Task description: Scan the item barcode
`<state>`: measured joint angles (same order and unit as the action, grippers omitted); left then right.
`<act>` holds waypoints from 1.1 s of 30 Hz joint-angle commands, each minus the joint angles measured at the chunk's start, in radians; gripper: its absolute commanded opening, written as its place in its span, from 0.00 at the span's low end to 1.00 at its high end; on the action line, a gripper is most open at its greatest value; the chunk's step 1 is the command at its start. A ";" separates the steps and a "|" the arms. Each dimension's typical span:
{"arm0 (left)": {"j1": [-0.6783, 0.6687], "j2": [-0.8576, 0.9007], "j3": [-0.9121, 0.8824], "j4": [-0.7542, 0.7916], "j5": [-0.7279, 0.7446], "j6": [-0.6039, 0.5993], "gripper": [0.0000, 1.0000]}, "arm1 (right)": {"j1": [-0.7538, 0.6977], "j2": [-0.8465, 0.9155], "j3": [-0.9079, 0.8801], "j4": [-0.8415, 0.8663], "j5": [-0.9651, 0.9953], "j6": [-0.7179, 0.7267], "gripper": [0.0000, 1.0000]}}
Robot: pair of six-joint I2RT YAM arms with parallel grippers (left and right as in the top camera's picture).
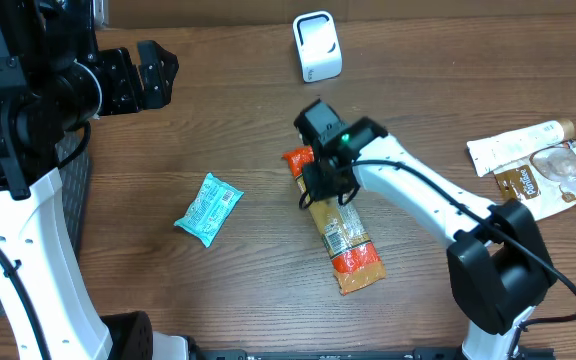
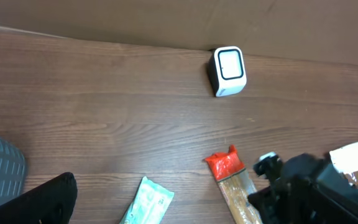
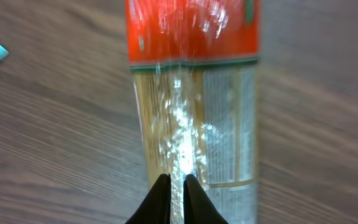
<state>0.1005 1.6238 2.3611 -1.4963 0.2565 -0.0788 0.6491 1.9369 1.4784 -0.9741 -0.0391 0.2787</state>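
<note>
Your right gripper [image 3: 173, 186] hovers above the long packet [image 1: 348, 242] in the middle of the table [image 1: 228, 130], its black fingers almost together above the wrapper, near the red end. The packet lies flat, well apart from the white scanner [image 1: 317, 46] at the far edge. Your left gripper [image 1: 156, 74] hangs at the far left, jaws spread wide — nothing in them.

A dark brown wood-grain table [image 1: 218, 120] fills the view, evenly lit, with a soft sheen. At twelve o'clock a plain tan panel [image 1: 448, 10] lines its far edge.
</note>
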 commanded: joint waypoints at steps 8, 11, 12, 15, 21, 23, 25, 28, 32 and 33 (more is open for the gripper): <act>0.010 0.011 0.015 0.001 -0.005 0.003 1.00 | 0.006 -0.003 -0.108 0.083 -0.076 0.059 0.08; 0.010 0.011 0.015 0.001 -0.005 0.003 1.00 | 0.006 -0.017 -0.106 0.076 -0.161 -0.003 0.08; 0.010 0.011 0.015 0.001 -0.005 0.003 1.00 | 0.008 -0.024 -0.106 0.072 -0.199 -0.022 0.09; 0.010 0.011 0.015 0.001 -0.005 0.004 1.00 | 0.026 -0.044 -0.106 0.048 -0.305 -0.047 0.13; 0.010 0.011 0.015 0.001 -0.005 0.003 1.00 | 0.088 -0.046 -0.137 -0.058 -0.402 -0.039 0.16; 0.010 0.011 0.015 0.001 -0.005 0.003 1.00 | 0.109 -0.046 -0.162 -0.091 -0.371 0.006 0.15; 0.010 0.011 0.015 0.001 -0.005 0.003 1.00 | 0.127 -0.046 -0.190 -0.113 -0.337 0.044 0.15; 0.010 0.011 0.015 0.001 -0.005 0.004 1.00 | 0.137 -0.046 -0.244 -0.134 -0.291 0.090 0.15; 0.010 0.011 0.015 0.001 -0.005 0.004 1.00 | 0.123 -0.046 -0.292 -0.202 -0.136 0.146 0.14; 0.010 0.011 0.015 0.001 -0.005 0.003 0.99 | 0.116 -0.046 -0.294 -0.219 -0.095 0.150 0.13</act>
<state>0.1005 1.6238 2.3611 -1.4963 0.2565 -0.0788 0.7826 1.9217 1.1995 -1.1736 -0.2779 0.3698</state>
